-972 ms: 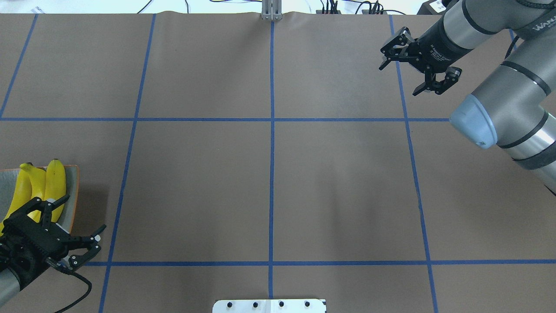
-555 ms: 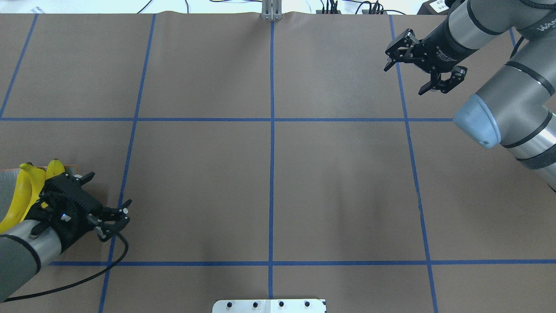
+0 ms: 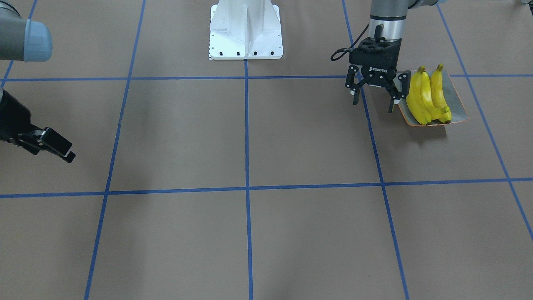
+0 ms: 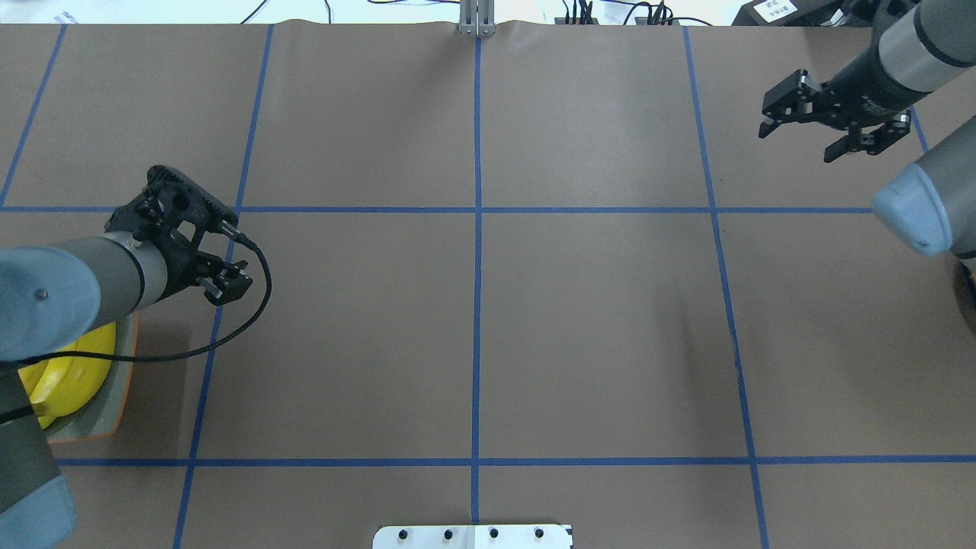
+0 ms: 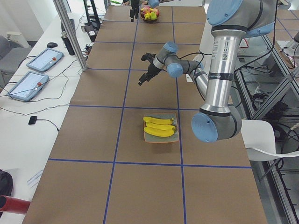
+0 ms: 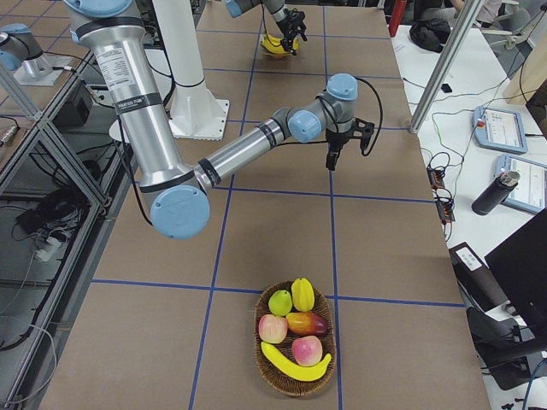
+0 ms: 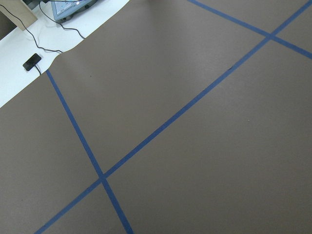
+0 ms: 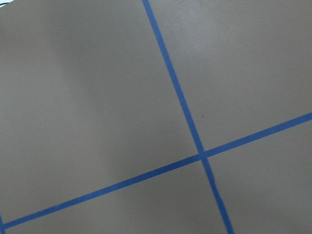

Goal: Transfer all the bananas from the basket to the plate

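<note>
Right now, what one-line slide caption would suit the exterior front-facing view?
Left gripper, open and empty, hangs near the grey-green plate holding three bananas.

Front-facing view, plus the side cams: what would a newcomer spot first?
The three yellow bananas lying side by side on the grey-green plate, upper right of the front-facing view, with the left claw open and empty just beside the plate. Next, in the exterior right view, the wicker basket at the near end of the table, holding one more banana among other fruit.
</note>
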You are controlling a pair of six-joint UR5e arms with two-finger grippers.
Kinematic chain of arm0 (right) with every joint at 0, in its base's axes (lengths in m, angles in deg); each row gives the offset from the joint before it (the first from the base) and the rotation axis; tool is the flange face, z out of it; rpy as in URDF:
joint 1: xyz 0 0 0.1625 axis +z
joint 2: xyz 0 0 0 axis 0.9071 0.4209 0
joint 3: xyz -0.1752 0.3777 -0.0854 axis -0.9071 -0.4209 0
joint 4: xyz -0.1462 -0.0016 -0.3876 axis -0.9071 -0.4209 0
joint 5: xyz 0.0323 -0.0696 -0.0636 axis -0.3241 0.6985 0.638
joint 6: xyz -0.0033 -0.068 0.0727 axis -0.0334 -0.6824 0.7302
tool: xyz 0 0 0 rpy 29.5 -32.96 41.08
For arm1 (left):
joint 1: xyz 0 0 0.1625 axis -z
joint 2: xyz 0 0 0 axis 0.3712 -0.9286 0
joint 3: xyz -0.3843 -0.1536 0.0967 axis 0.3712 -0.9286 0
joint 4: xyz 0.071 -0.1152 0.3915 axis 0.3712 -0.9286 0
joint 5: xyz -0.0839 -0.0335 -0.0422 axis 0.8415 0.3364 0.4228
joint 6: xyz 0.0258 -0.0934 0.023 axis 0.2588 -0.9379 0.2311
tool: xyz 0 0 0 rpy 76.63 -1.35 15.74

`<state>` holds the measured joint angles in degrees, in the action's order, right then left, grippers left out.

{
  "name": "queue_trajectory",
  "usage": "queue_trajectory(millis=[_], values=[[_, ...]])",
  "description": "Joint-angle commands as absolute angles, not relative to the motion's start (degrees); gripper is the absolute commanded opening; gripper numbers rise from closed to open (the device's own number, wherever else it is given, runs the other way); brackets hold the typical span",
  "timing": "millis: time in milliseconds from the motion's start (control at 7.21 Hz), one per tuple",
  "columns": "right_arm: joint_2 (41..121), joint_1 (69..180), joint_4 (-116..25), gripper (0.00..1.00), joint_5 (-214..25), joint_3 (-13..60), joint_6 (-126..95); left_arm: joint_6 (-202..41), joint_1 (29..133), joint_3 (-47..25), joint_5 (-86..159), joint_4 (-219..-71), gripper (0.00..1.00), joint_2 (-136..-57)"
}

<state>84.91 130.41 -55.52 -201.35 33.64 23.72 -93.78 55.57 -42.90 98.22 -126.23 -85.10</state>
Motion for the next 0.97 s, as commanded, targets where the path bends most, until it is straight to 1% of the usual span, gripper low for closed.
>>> queue_trajectory(millis=[0,416,694,833], values=[[88.9,136.5,-55.7,1.0,-202.1,30.3,8.1,-91.3,63.2,-36.8,107.8,-124.9,0.99,-88.4],[88.8,145.4,-55.4,1.0,-201.9,18.4,-13.9,-80.9,73.7,-29.3,116.9,-118.3,0.99,-93.3],[88.5,149.9,-55.0,1.0,-201.7,10.2,-26.5,-77.1,79.9,-23.7,124.5,-118.4,0.99,-94.0],[88.6,151.6,-54.9,1.0,-201.7,7.8,-30.5,-73.5,82.3,-22.3,127.0,-118.3,0.99,-94.3]])
